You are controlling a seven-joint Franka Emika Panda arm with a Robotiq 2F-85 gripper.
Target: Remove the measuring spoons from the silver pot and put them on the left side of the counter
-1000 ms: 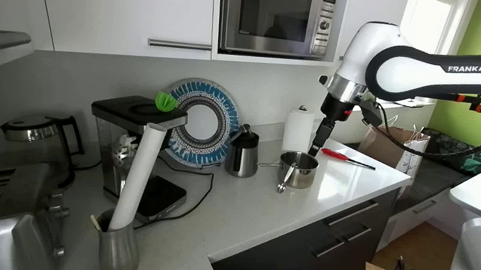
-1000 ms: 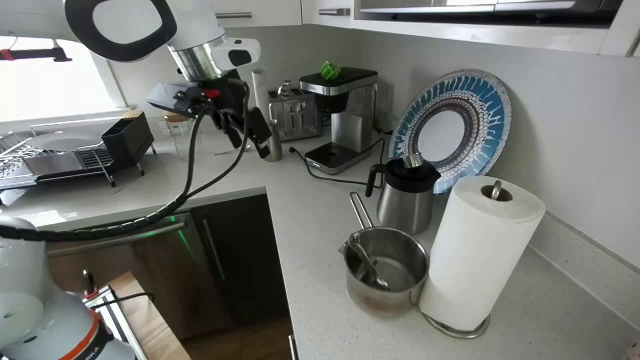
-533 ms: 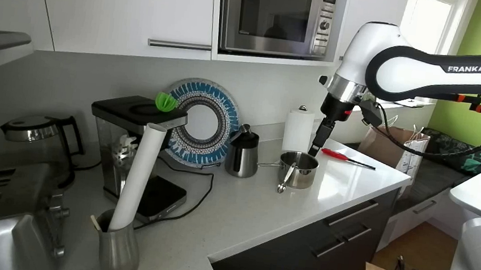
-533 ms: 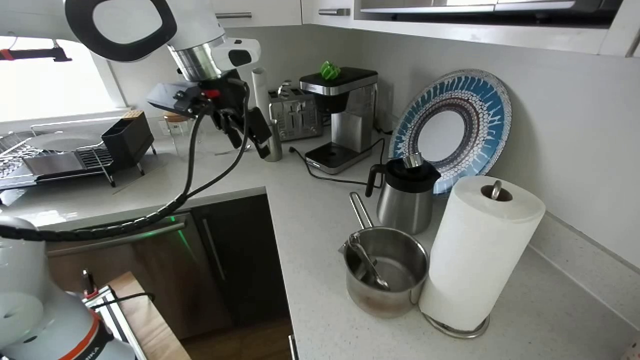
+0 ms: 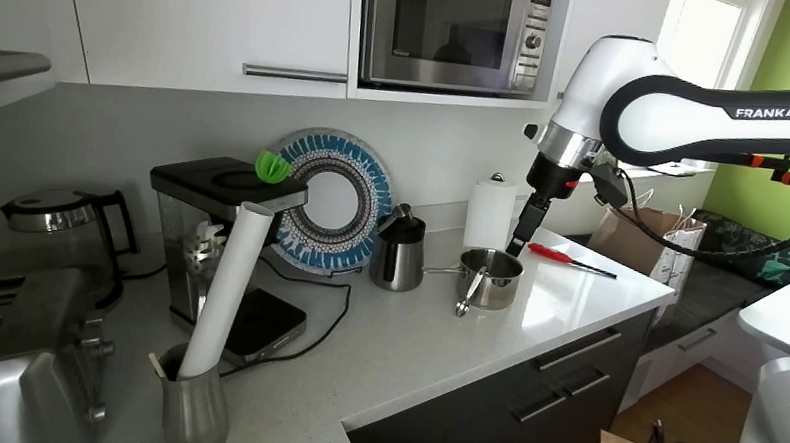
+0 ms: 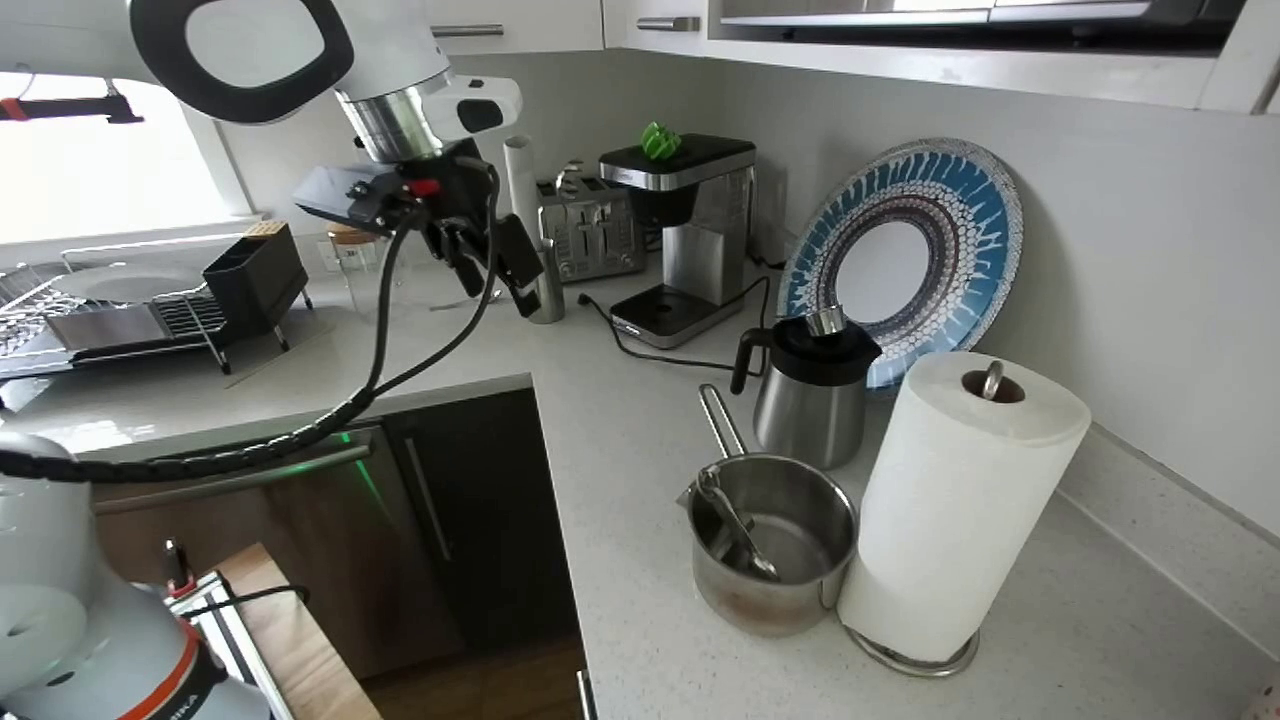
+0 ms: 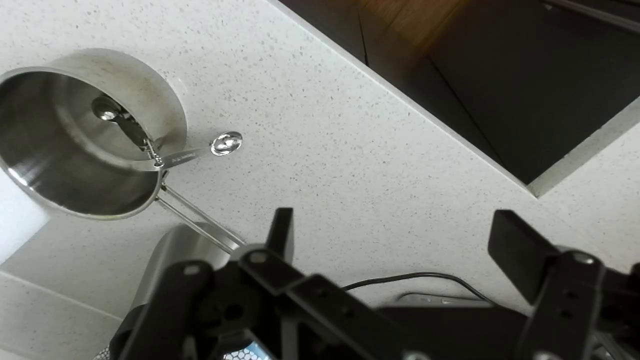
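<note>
The silver pot (image 7: pixel 135 85) stands on the pale counter (image 7: pixel 350 165), its long handle pointing toward the steel carafe. Measuring spoons (image 7: pixel 226 143) straddle the pot's rim: a shiny one sticks outward, while darker ones lean down inside, joined at the rim. Both exterior views show the spoons (image 6: pixel 735 525) and the pot (image 6: pixel 765 605). My gripper (image 7: pixel 391 220) is open, its two black fingers wide apart with only counter and a cord seen beyond them. In the wrist view, pot and spoons lie up and left of the fingers. The gripper (image 6: pixel 500 292) hangs in the air, away from the pot.
A paper towel roll (image 6: pixel 960 520) stands right against the pot's side, with the carafe (image 6: pixel 810 425) behind. Farther along are a coffee maker (image 6: pixel 690 230), its black cord and a decorated round plate (image 6: pixel 960 250). A red-handled tool (image 5: pixel 560 255) lies near the counter's far end.
</note>
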